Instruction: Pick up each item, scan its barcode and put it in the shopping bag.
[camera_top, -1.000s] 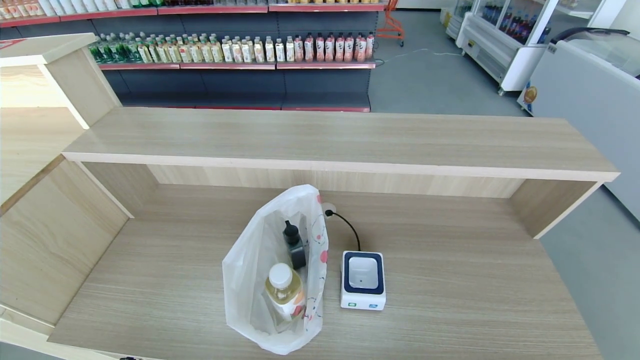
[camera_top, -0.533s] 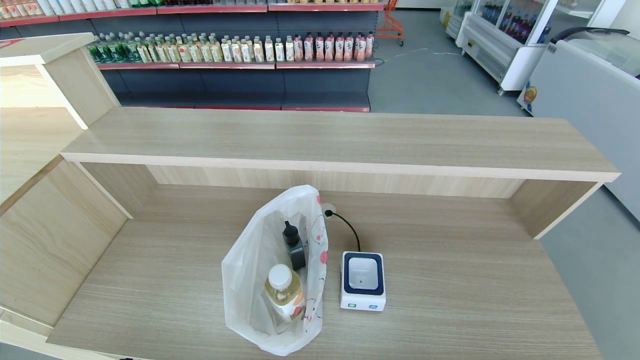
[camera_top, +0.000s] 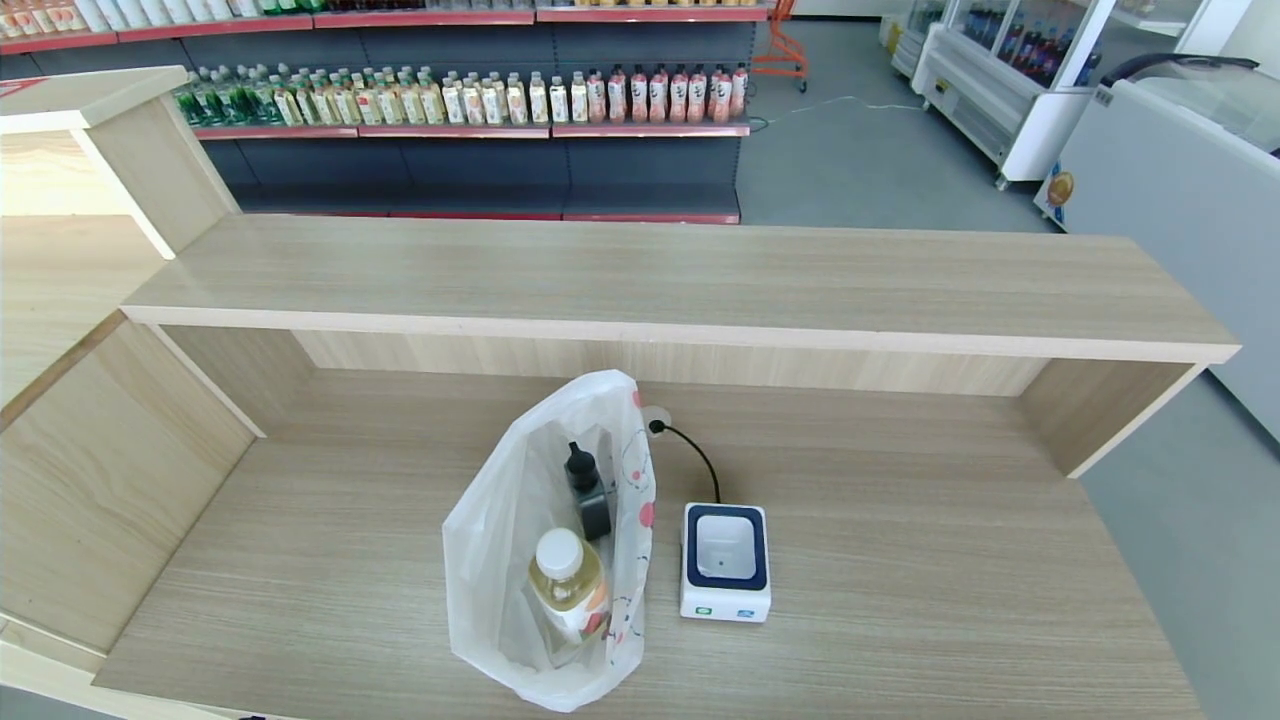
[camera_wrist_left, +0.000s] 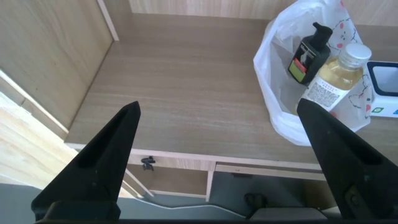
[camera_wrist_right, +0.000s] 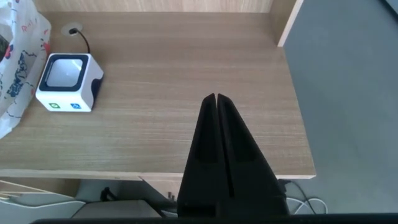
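Nothing on the counter (camera_top: 900, 560) has moved since the earlier frames. The shopping bag (camera_top: 480, 560) stands open just left of the scanner (camera_top: 726, 560), as before. Inside it are a pale drink bottle (camera_top: 568, 580) with a white cap and, behind that, a black pump bottle (camera_top: 588, 490). The left gripper (camera_wrist_left: 219, 107) hangs over the counter's front edge, fingers spread wide and empty. The right gripper (camera_wrist_right: 216, 98) hangs over the front edge to the right of the scanner, fingers pressed together on nothing.
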